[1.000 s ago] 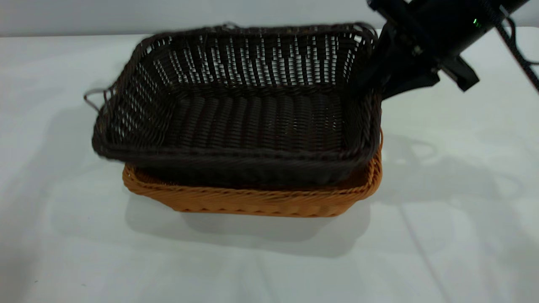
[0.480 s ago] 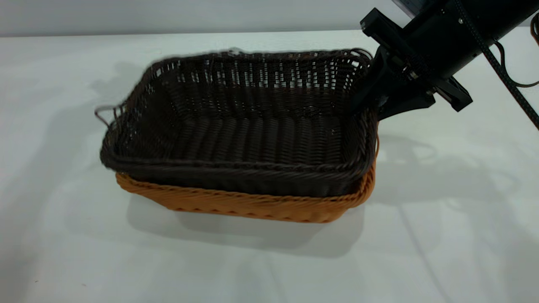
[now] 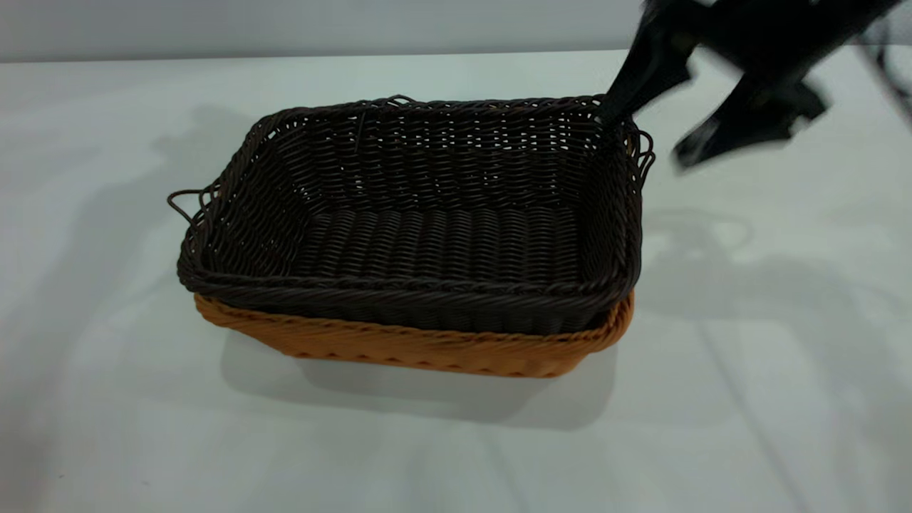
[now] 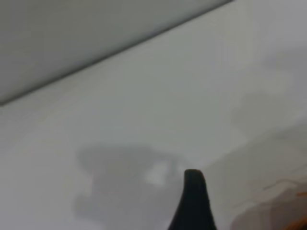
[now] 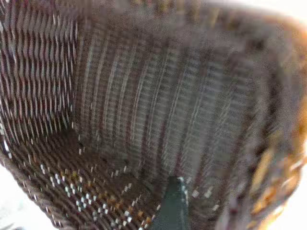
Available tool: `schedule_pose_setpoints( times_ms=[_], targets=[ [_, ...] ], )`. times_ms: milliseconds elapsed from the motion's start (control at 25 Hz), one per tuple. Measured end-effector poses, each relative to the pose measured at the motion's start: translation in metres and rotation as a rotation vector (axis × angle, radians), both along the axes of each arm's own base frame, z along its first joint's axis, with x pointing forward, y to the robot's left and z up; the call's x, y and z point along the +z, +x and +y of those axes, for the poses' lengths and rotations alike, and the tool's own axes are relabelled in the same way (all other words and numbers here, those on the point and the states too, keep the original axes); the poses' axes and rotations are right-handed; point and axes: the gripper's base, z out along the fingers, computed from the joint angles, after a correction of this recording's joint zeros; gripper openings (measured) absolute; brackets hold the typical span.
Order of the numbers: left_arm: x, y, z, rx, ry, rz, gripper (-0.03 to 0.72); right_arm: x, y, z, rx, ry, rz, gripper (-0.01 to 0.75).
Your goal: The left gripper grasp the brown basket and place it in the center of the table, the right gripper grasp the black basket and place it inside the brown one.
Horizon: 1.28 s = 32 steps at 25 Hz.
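Observation:
The black basket sits nested inside the brown basket near the middle of the table. Only the brown basket's front wall and rim show below it. My right gripper is open at the black basket's far right corner. One finger is just above the rim and the other is out over the table. The right wrist view looks into the black basket, with one finger over its floor and the brown rim at the side. My left gripper hangs over bare table.
Thin wire loops stick out from the black basket's left end and right end. Bare tabletop lies all round the baskets. The table's far edge meets a grey wall.
The black basket went down level into the brown basket and now lies still. My right gripper opened, let go of its rim and rose up and to the right.

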Motion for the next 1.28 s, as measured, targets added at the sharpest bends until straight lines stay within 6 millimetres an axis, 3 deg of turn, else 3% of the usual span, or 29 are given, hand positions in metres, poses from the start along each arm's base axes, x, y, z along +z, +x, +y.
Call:
schedule_pose_setpoints(
  times_ms=[120, 240, 400, 480, 560, 720, 880, 1080, 1280],
  targets=[
    [0.036, -0.014, 0.001, -0.005, -0.004, -0.07, 0.54, 0.057, 0.006, -0.025, -0.036, -0.011, -0.171, 0.626],
    [0.078, -0.037, 0.004, -0.022, 0.009, -0.128, 0.54, 0.132, -0.01, -0.047, -0.057, -0.01, -0.367, 0.611],
    [0.125, -0.079, 0.007, -0.057, 0.028, -0.136, 0.54, 0.212, -0.066, -0.061, -0.013, -0.035, -0.576, 0.593],
    [0.144, -0.102, 0.009, -0.059, 0.016, -0.116, 0.54, 0.241, -0.102, -0.061, 0.033, -0.076, -0.663, 0.591],
    [0.157, -0.123, 0.01, -0.05, -0.002, -0.076, 0.54, 0.258, -0.132, -0.059, 0.064, -0.106, -0.702, 0.591],
    [0.174, -0.156, 0.015, -0.003, -0.006, 0.005, 0.54, 0.262, -0.179, -0.056, 0.085, -0.129, -0.721, 0.591],
    [0.178, -0.181, 0.023, 0.097, -0.004, 0.015, 0.54, 0.239, -0.213, -0.052, 0.124, -0.122, -0.666, 0.591],
    [0.158, -0.229, 0.03, 0.167, -0.007, 0.088, 0.54, 0.205, -0.263, -0.049, 0.134, -0.149, -0.689, 0.591],
    [0.126, -0.293, 0.036, 0.177, -0.005, 0.132, 0.54, 0.181, -0.31, -0.051, 0.12, -0.242, -0.772, 0.591]
  ],
)
